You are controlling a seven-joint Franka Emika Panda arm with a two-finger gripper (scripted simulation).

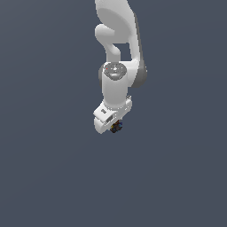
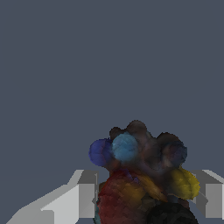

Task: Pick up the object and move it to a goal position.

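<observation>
The object (image 1: 116, 127) is a tiny dark spiky lump with yellow, orange and blue flecks. In the exterior view it shows just under the white hand of the arm, mostly hidden by it. In the wrist view the object (image 2: 142, 175) fills the space between the two grey fingers (image 2: 85, 197), with blue, red and yellow lobes. My gripper (image 1: 114, 127) is shut on the object; both fingers stand against its sides. The gripper also shows in the wrist view (image 2: 146, 197). No goal marker is visible.
The white arm (image 1: 117, 53) reaches down from the top of the exterior view. A plain dark grey surface (image 1: 44, 155) lies all around, with no other objects in view.
</observation>
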